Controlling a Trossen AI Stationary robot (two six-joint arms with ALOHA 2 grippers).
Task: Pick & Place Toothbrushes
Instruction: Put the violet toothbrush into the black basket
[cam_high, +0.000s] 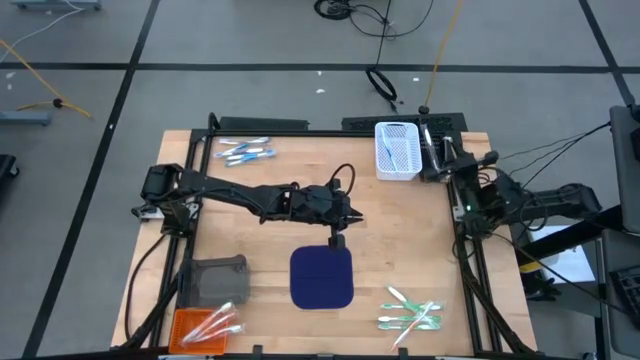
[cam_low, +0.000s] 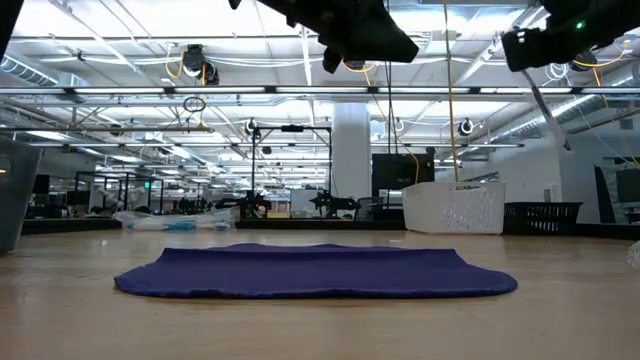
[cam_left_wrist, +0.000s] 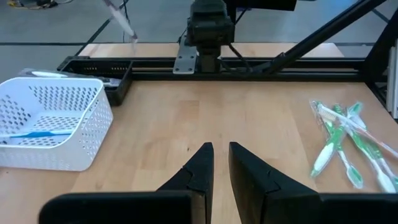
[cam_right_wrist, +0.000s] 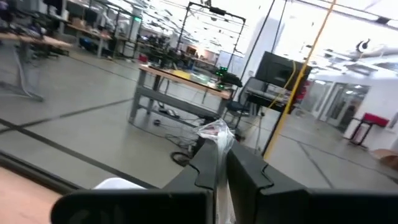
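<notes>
Dark left gripper (cam_left_wrist: 221, 155) held above the navy mat (cam_high: 322, 277), fingers slightly parted, nothing gripped; right gripper (cam_right_wrist: 222, 160) beside the white basket (cam_high: 397, 150), closed on a toothbrush (cam_right_wrist: 217, 134)

Both arms are built from chunky matte-black segments, with black cables looped along the joints. A small green light is seen on the right arm (cam_high: 462, 210). Each gripper, e.g. the left gripper (cam_left_wrist: 216, 163), is ended in two wedge-shaped black fingers (cam_left_wrist: 200, 165).

Just beyond the black left gripper (cam_high: 348, 222) lies a plain navy mat (cam_high: 321, 276); farther off, green-and-white toothbrushes (cam_high: 411, 312) and a white perforated basket (cam_high: 396, 150).
</notes>
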